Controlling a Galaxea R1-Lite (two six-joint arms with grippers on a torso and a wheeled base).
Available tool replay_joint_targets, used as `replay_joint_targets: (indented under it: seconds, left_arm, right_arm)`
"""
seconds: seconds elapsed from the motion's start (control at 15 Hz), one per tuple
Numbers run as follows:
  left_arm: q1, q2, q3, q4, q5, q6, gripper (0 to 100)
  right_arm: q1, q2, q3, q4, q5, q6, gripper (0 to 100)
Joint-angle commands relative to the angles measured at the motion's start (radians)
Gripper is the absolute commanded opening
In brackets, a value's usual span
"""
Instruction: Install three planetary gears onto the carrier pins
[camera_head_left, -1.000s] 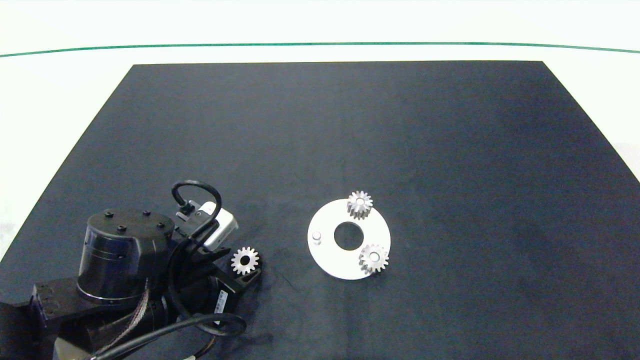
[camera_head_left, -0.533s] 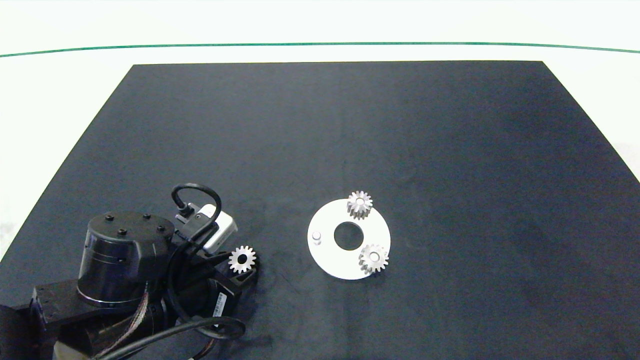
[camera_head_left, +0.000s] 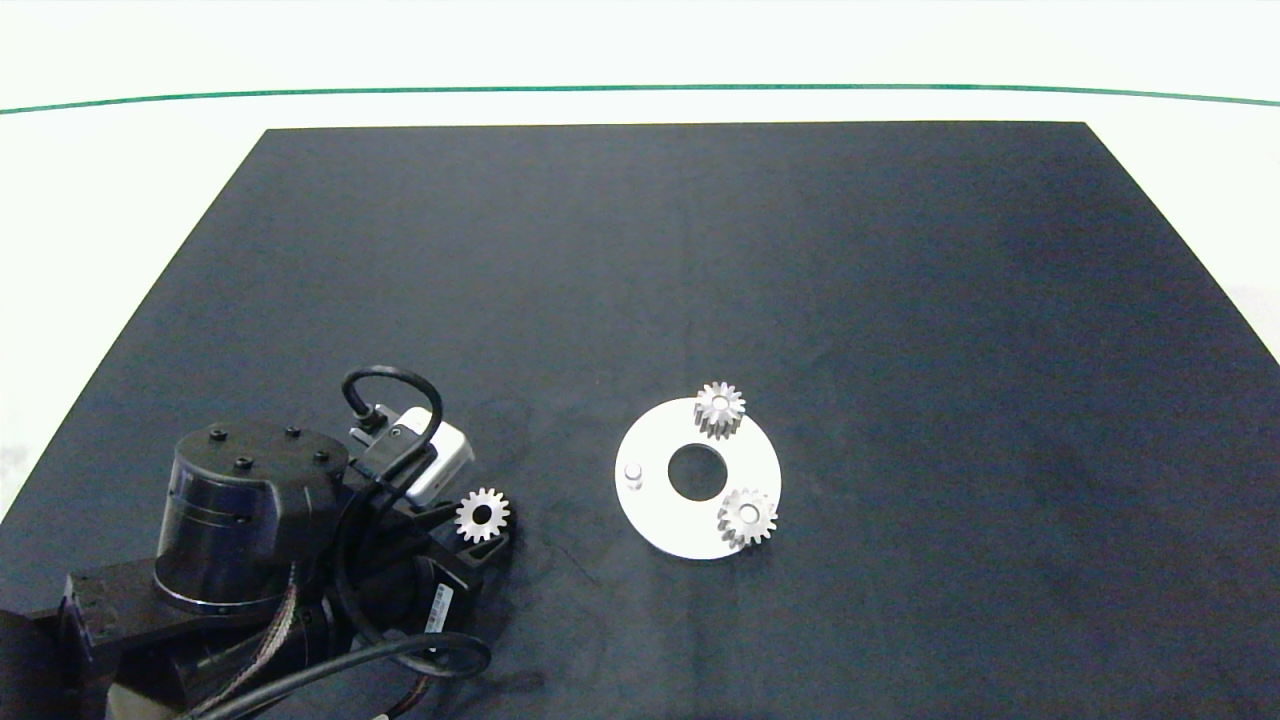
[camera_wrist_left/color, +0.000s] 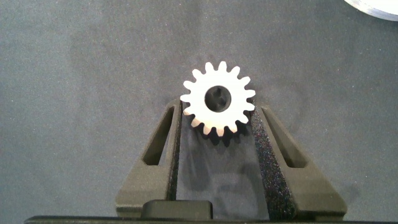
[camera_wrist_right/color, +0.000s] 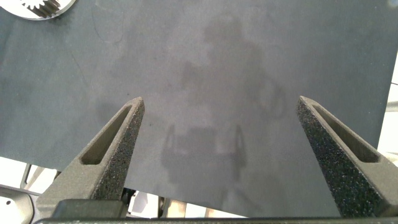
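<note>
— Gripping what? The left claw (camera_wrist_left/color: 217, 124) pinches a planetary gear (camera_wrist_left/color: 217, 101) between its fingertips.
— And beyond it?
— Two gears sit on the white disc (camera_head_left: 660, 525); right claw (camera_wrist_right/color: 221, 106) spread wide.

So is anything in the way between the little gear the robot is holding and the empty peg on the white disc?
Nothing visible is. The left pincer grips the third gear, and only bare dark mat lies between it and the free pin on the near side of the white disc. The two mounted gears sit on the far side.
</note>
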Motion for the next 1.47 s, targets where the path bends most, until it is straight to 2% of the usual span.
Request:
replay_joint_targets:
  seconds: [0.07, 0.6, 0.8, 1.0, 1.33, 1.47]
  left_arm:
    - [-0.012, -0.006, 0.000, -0.003, 0.011, 0.001, 23]
    - [-0.035, -0.010, 0.000, -0.003, 0.017, 0.001, 7]
    - [-0.037, -0.014, -0.005, -0.003, 0.017, 0.001, 7]
    - [-0.032, -0.028, -0.008, -0.003, 0.015, -0.002, 1]
    - [-0.038, -0.052, -0.072, 0.003, 0.017, -0.002, 0]
    - [-0.077, -0.052, -0.084, 0.004, 0.021, -0.004, 0]
  right_arm:
    - [0.000, 0.001, 0.000, 0.003, -0.002, -0.001, 100]
    - [0.000, -0.007, 0.000, 0.006, -0.002, -0.004, 100]
    - [0.000, -0.005, 0.000, 0.006, -0.002, -0.005, 100]
    - [0.001, 0.000, 0.000, 0.005, -0.002, -0.005, 100]
    - [0.000, 0.004, -0.010, 0.005, -0.002, -0.007, 100]
    - [0.000, 0.006, -0.022, 0.005, -0.002, -0.008, 100]
